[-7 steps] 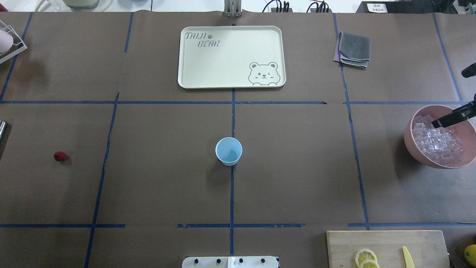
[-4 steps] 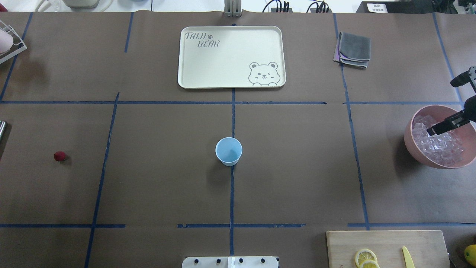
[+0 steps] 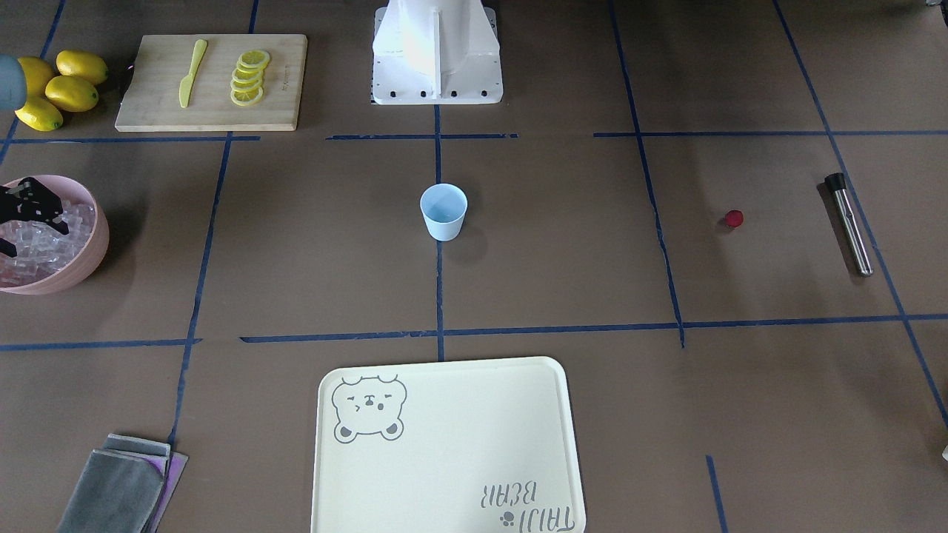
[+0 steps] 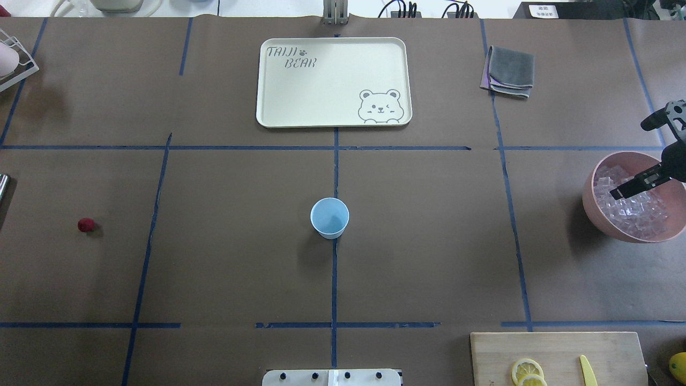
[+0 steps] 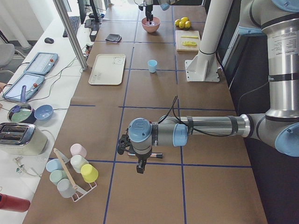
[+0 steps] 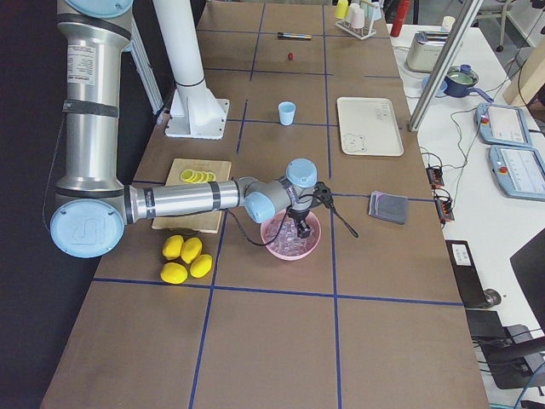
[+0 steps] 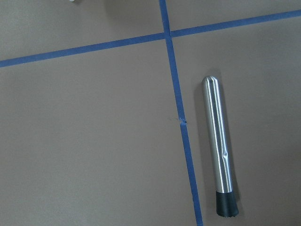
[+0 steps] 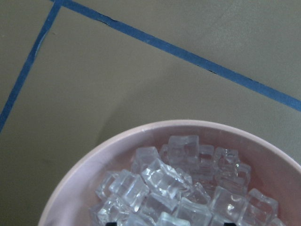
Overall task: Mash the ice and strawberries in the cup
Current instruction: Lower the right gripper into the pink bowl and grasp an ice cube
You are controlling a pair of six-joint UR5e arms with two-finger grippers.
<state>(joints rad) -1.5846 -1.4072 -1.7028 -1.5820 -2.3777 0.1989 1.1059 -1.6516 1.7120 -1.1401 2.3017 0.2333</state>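
The cup [image 4: 329, 217] stands empty in the middle of the desk [image 4: 429, 241], so the step in hand looks like the first one: fetching ice. The ice [image 8: 188, 197] is heaped in the pink bowl [image 4: 589, 206], well off to the cup's right. The right hand [image 4: 629, 160] hangs over that bowl, spread wide and holding nothing, and its wrist view shows cubes between the two dark fingertips. Whether they already touch the heap is hard to tell.

To do this well, pick one cube lying proud on top rather than one wedged among its neighbours. Centre it between the fingers [image 4: 629, 186], come straight down clear of the bowl's wall, and close on two flat faces. The cubes look hard and slick, so a skewed pinch would likely squirt one out. Let the cube go low over the cup's mouth, since the cup looks light enough to tip.

The strawberry [image 4: 86, 224] lies well to the cup's left. Farther out that way, the left hand [image 5: 138, 165] hovers above a steel muddler [image 7: 218, 150]. That hand is spread wide.

Against a second ago, the right hand has sunk toward the bowl, its spread slightly narrower. The cup and strawberry have not moved.
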